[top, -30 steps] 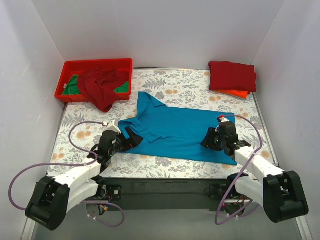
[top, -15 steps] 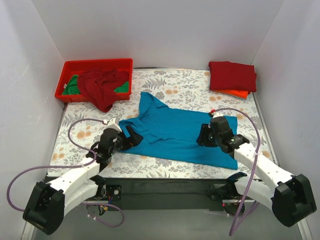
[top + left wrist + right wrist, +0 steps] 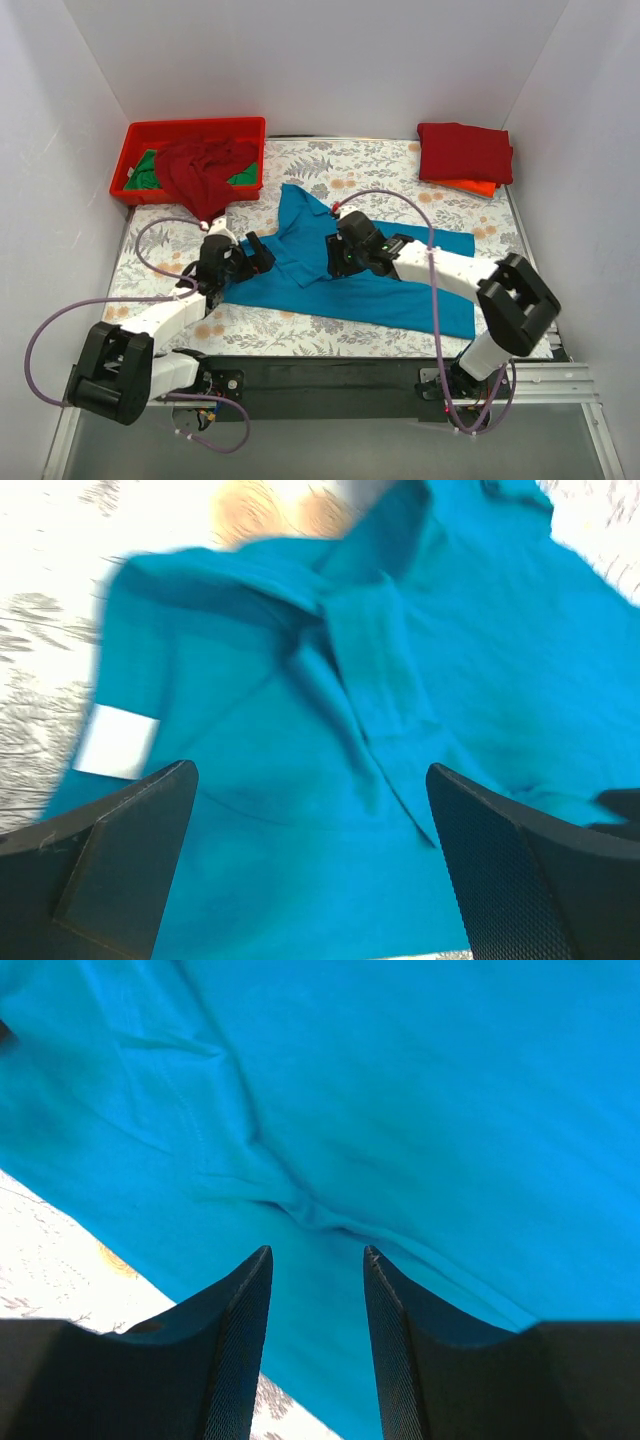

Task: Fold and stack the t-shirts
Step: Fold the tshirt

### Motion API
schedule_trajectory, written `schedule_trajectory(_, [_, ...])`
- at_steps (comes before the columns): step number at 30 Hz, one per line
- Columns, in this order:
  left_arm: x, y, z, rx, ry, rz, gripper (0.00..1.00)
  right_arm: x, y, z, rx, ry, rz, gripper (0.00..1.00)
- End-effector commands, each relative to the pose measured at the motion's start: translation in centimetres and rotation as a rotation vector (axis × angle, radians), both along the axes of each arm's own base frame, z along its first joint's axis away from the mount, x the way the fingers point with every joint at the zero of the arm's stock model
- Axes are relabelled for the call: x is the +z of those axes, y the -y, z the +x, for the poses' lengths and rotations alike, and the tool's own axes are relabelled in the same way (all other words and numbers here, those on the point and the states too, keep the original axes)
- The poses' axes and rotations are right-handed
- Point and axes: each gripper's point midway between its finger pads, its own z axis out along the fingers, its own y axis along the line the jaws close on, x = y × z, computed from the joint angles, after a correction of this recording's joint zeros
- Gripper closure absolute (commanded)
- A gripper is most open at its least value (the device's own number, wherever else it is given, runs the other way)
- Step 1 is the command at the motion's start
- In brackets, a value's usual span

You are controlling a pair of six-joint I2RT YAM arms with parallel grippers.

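The floral-patterned table [image 3: 360,170] carried everything, and across its middle the teal-blue t-shirt [image 3: 410,275] lay spread flat, its collar end toward the left and its hem toward the right, with one sleeve pointing to the far side. At the far left corner sat the red tray [image 3: 140,135], and a crumpled dark red t-shirt [image 3: 200,170] spilled out of it over the near rim onto the table. At the far right corner a folded dark red t-shirt [image 3: 465,150] rested on top of a folded orange t-shirt [image 3: 472,186], of which only the near edge showed. A green t-shirt [image 3: 147,172] lay in the tray, mostly under the crumpled red one. The left claw [image 3: 255,258] was at the collar end of the teal shirt, released, its fingers [image 3: 120,860] spread wide above the collar [image 3: 370,650] and grasping nothing. The right claw [image 3: 335,258] was over the shirt's middle, its jaws partly apart with a small pucker of cloth just ahead of the tips, nothing visibly pinched. A white label [image 3: 115,742] showed near the collar
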Motion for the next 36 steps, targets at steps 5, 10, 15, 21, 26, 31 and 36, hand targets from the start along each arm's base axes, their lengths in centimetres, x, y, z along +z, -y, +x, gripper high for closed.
schedule_trajectory(5, [2.1,-1.8,-0.1,-0.012,0.102,-0.093,0.02,-1.0,-6.1,0.0,0.120,-0.005,0.032,0.54])
schedule_trajectory(10, [2.2,-1.6,-0.3,-0.031,0.114,-0.100,0.02,-1.4,-8.4,-1.0,0.173,-0.008,0.034,0.54])
schedule_trajectory(15, [2.8,-0.8,-0.5,-0.074,0.129,-0.126,0.02,-1.7,-9.2,-1.2,0.180,-0.016,0.034,0.54])
schedule_trajectory(21, [2.6,0.2,-0.7,-0.120,0.122,-0.166,0.02,-2.1,-10.1,-1.7,0.196,-0.019,0.026,0.54])
schedule_trajectory(26, [1.9,0.4,-0.7,-0.125,0.095,-0.168,0.02,-3.6,-9.9,-1.6,0.187,-0.034,-0.005,0.54])
schedule_trajectory(31, [1.6,0.5,-0.7,-0.131,0.087,-0.173,0.02,-4.5,-9.8,-1.2,0.172,-0.033,-0.027,0.54])
schedule_trajectory(36, [1.0,0.6,-0.6,-0.127,0.075,-0.163,0.03,-5.1,-9.6,-0.7,0.151,-0.023,-0.055,0.66])
